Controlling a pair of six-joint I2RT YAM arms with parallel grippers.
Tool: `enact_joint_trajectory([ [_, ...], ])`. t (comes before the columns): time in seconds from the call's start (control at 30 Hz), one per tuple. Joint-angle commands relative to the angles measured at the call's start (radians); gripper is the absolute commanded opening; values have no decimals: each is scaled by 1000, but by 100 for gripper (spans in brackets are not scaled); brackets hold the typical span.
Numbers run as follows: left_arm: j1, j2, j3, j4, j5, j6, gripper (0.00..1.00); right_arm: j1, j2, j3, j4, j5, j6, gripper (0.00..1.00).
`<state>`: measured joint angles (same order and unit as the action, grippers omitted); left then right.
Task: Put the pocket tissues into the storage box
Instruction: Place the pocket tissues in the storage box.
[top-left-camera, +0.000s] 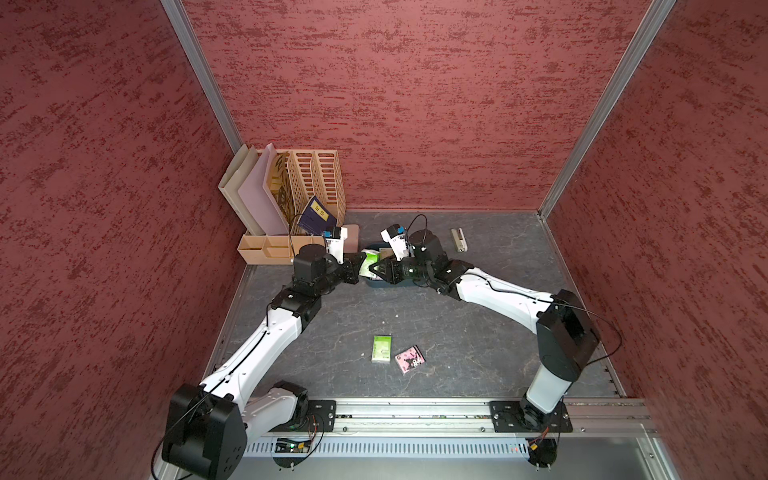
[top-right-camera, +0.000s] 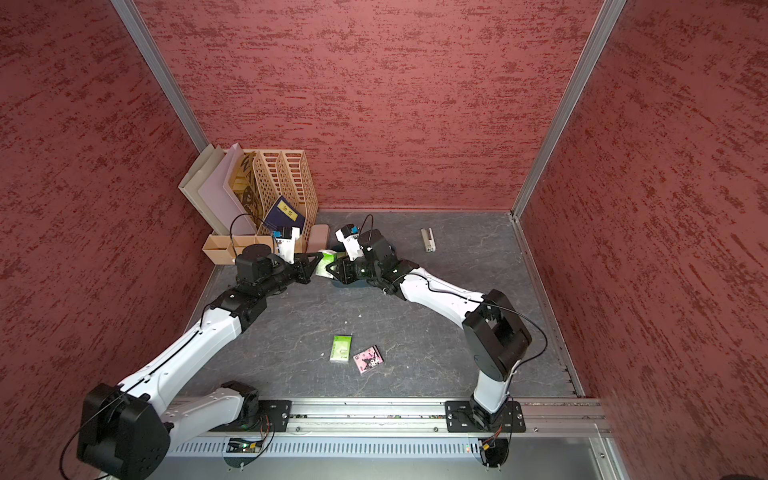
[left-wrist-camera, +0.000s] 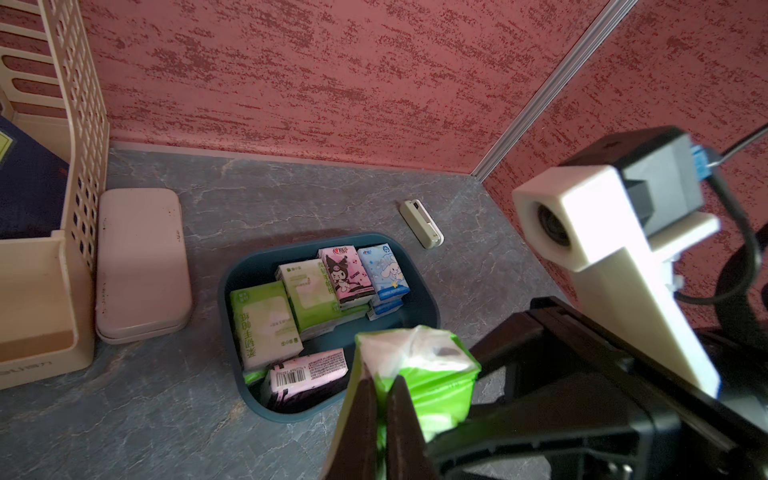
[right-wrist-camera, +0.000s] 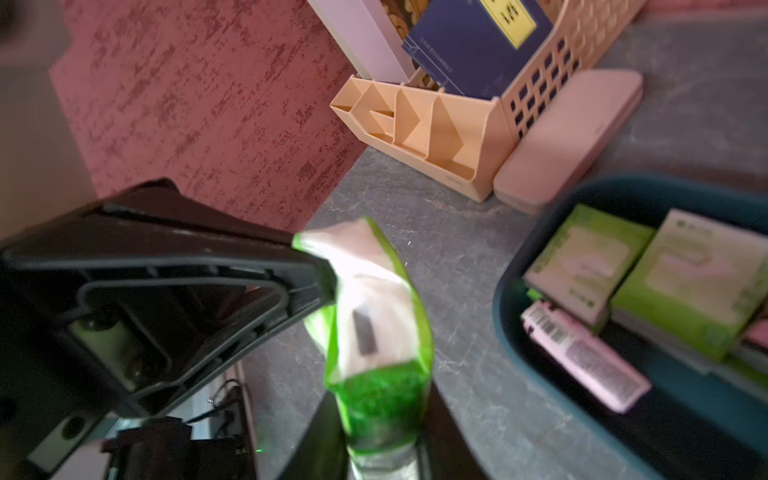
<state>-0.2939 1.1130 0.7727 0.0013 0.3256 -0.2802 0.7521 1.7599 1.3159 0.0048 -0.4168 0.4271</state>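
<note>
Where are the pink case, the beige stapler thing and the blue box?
pink case (left-wrist-camera: 141, 266): left wrist view, lid middle.
beige stapler (left-wrist-camera: 422, 224): left wrist view, top face.
storage box (left-wrist-camera: 420, 308): left wrist view, inner wall.

Teal storage box (left-wrist-camera: 245, 270) holds several pocket tissues (left-wrist-camera: 307, 295); green packet (left-wrist-camera: 428, 374) held beside it.

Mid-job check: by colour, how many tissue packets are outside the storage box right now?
Green: 2, the held green packet in the left gripper and the loose green packet
Pink: 1, the loose pink packet
Light blue: 0
Total outside the storage box: 3
</note>
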Motion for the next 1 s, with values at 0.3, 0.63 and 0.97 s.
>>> enact_joint_trajectory([
  [0.3, 25, -8, -2, -21, -96, -80, 100, -2, -35, 69, -248, 114, -230, 0],
  [0.63, 64, -2, 27, -74, -109, -58, 100, -86, 21, 248, -723, 365, -655, 0],
  [0.97, 67, -8, 25, -115, -135, -24, 100, -83, 162, 365, -750, 442, -930, 0],
])
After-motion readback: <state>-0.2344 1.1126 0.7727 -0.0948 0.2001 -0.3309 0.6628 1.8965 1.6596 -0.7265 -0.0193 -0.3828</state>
